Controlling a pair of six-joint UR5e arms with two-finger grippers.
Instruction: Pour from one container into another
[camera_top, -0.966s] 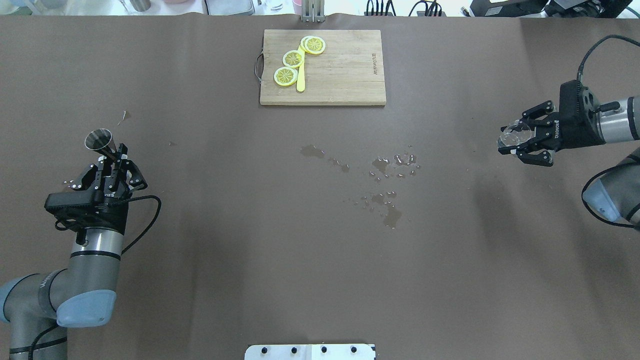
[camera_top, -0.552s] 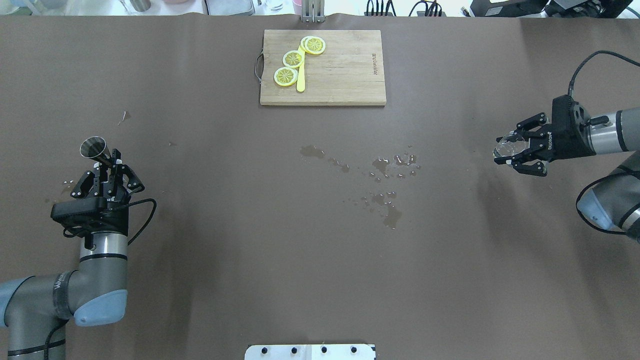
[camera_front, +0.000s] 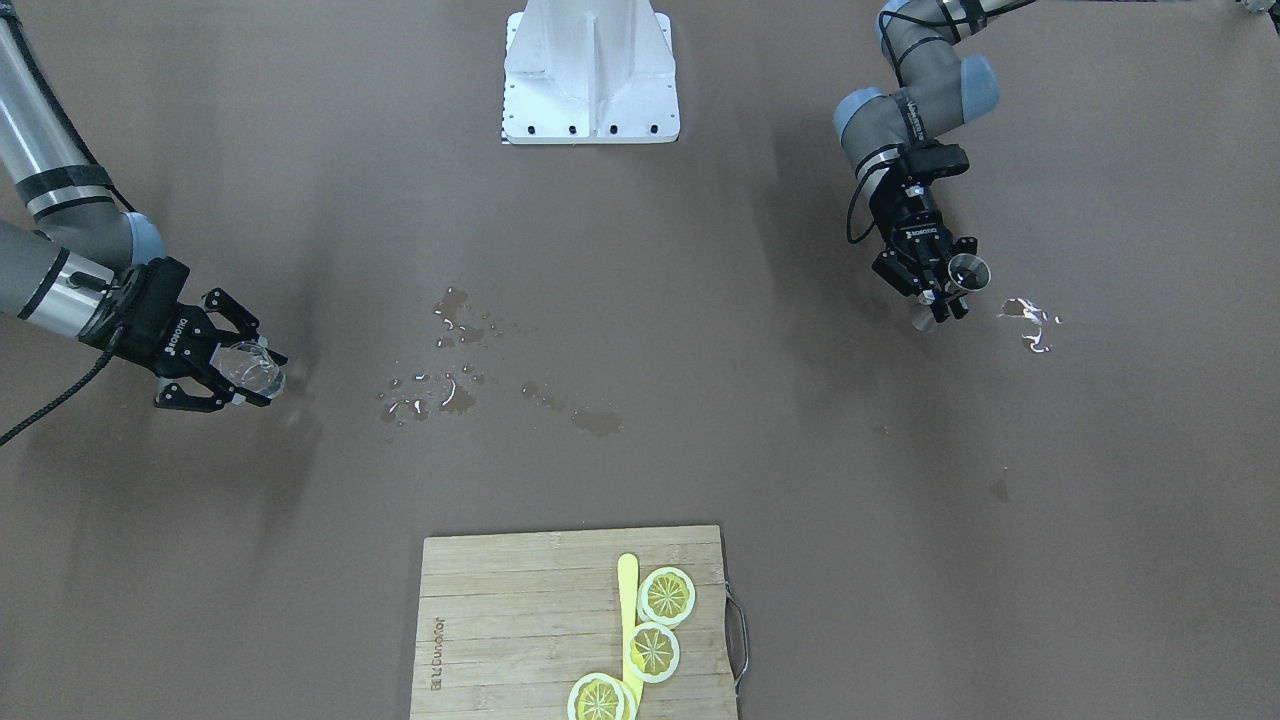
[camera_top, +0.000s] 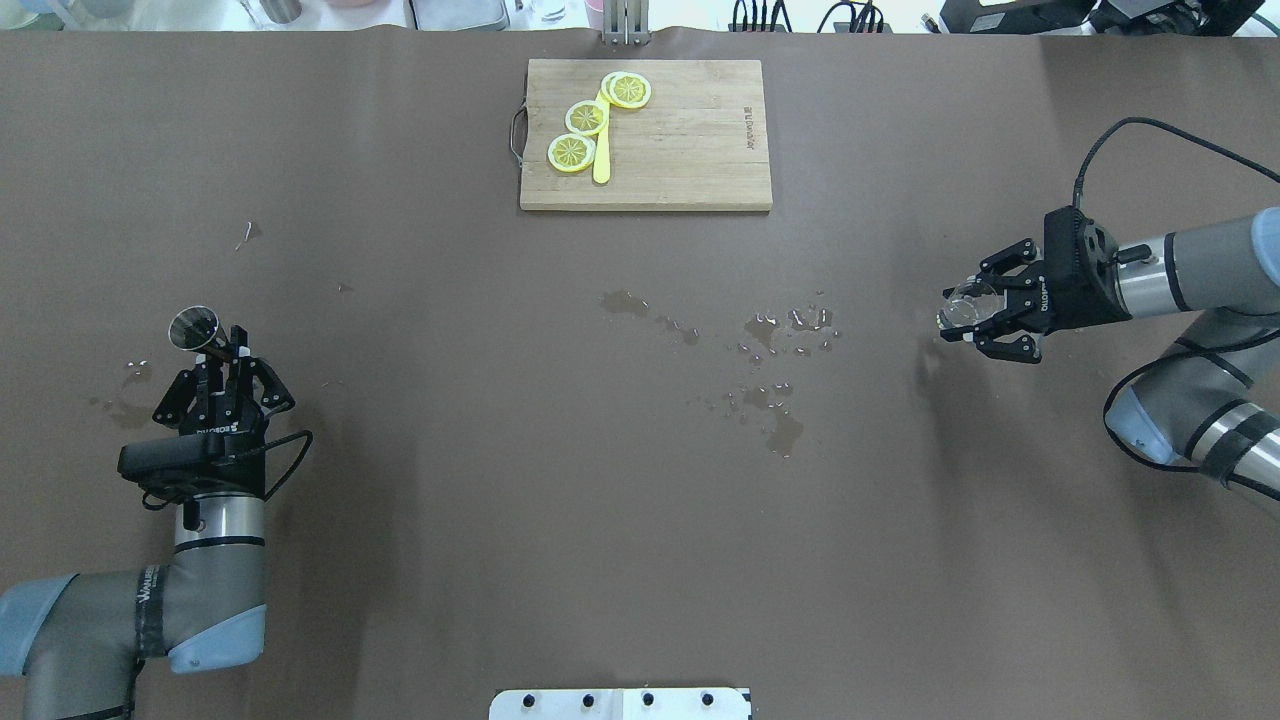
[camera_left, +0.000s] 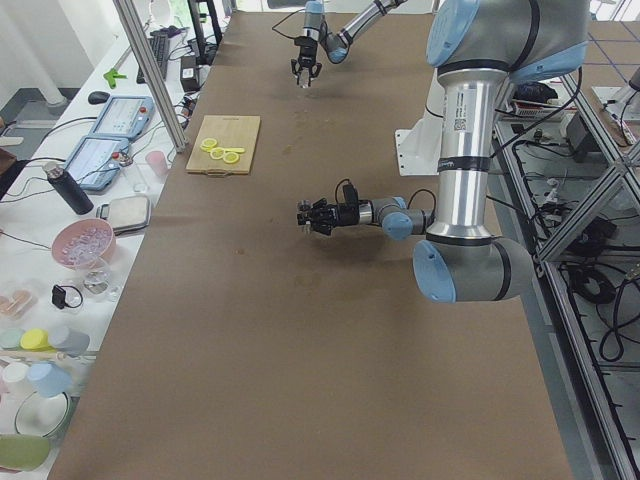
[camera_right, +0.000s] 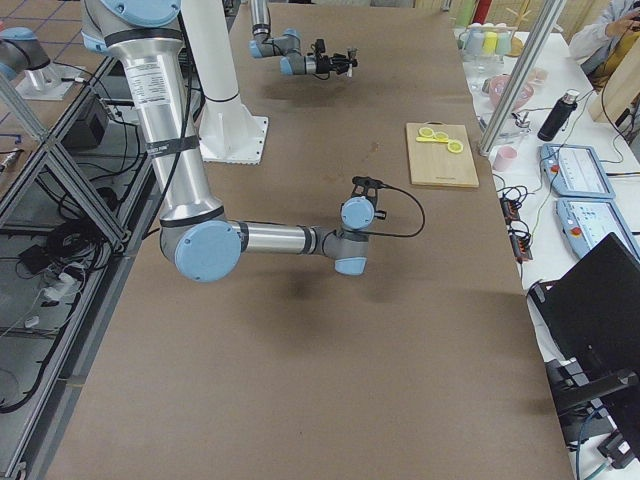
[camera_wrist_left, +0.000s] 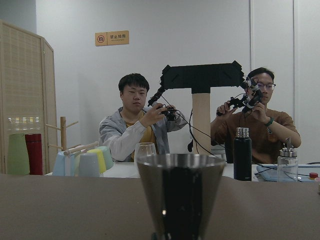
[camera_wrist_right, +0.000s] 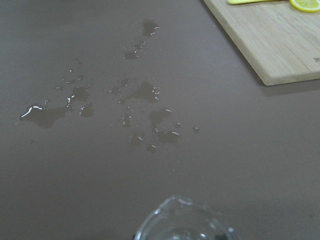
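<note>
The grey steel jigger (camera_top: 194, 328) is at the table's left side, open cone facing up, with my left gripper (camera_top: 229, 352) shut on its lower part. In the front-facing view the jigger (camera_front: 967, 270) sits in that gripper (camera_front: 940, 295); the left wrist view shows the jigger (camera_wrist_left: 181, 195) upright and close. The clear glass tumbler (camera_top: 960, 304) is held sideways at the right side, above the table, with my right gripper (camera_top: 968, 322) shut around it. The tumbler's rim (camera_wrist_right: 185, 226) shows at the bottom of the right wrist view. Jigger and tumbler are far apart.
A wooden cutting board (camera_top: 690, 135) with lemon slices (camera_top: 585, 117) and a yellow knife lies at the far middle. Water puddles (camera_top: 770, 340) spread across the table's centre, and a small wet patch (camera_top: 130, 378) lies beside the left gripper. The robot's base plate (camera_top: 620, 703) is at the near edge.
My right gripper has carried the tumbler leftward, toward the table's middle. My left arm has drawn back toward the robot with the jigger.
</note>
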